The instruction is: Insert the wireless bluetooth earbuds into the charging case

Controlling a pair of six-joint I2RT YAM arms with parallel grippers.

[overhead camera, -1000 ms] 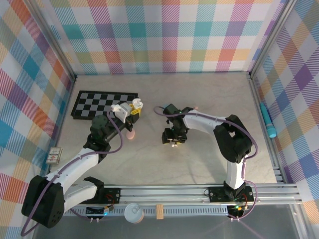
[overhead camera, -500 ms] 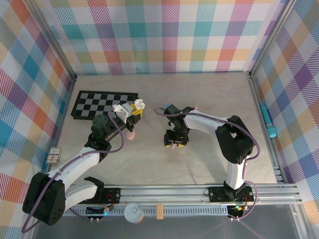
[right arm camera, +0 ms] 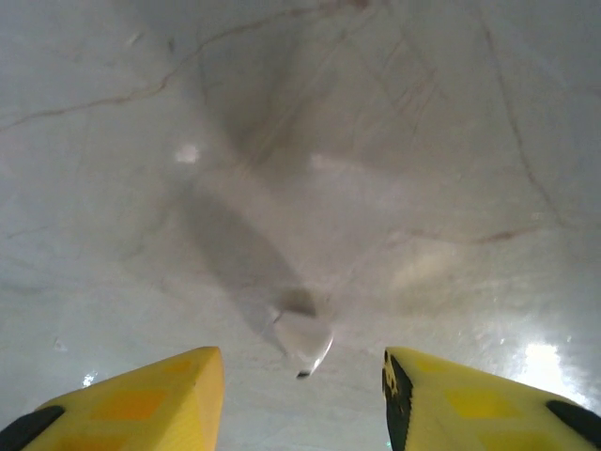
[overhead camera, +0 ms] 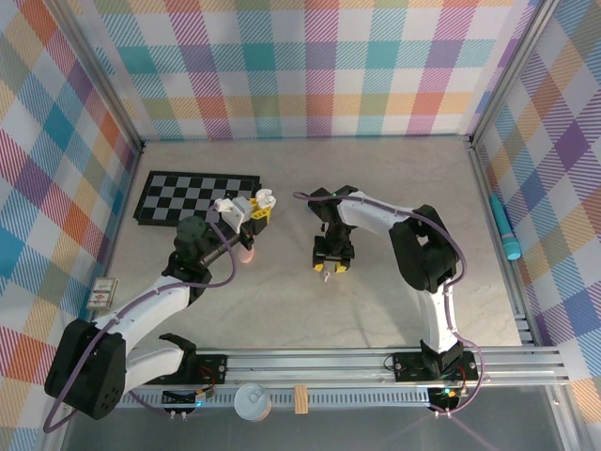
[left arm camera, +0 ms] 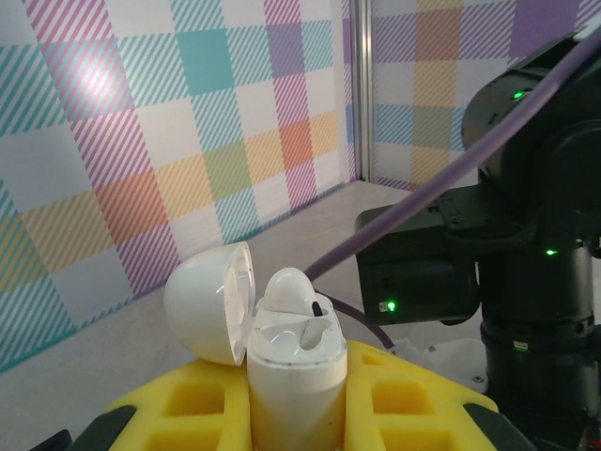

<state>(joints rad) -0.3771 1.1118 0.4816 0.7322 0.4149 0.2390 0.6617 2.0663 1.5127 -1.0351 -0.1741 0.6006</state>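
My left gripper [left arm camera: 296,413] is shut on a white charging case [left arm camera: 293,362], held upright between its yellow fingers [left arm camera: 169,413]. The case's lid [left arm camera: 208,303] is swung open to the left, and one white earbud [left arm camera: 285,289] sits in it beside an empty socket. In the top view this gripper [overhead camera: 250,210] hovers by the checkerboard's right end. My right gripper [overhead camera: 329,269] points down at the table's middle. In the right wrist view a second white earbud [right arm camera: 302,340] lies on the table between the open yellow fingers [right arm camera: 178,390], touching neither one.
A black-and-white checkerboard mat [overhead camera: 192,197] lies at the back left. A pink rounded piece [overhead camera: 246,254] rests on the table under the left arm. A thick teal tube lies at the right rail, and a card [overhead camera: 101,294] sits at the left wall.
The right gripper has shifted slightly right, its wrist has turned, and its fingers have narrowed. The left gripper has barely moved and still holds the case.
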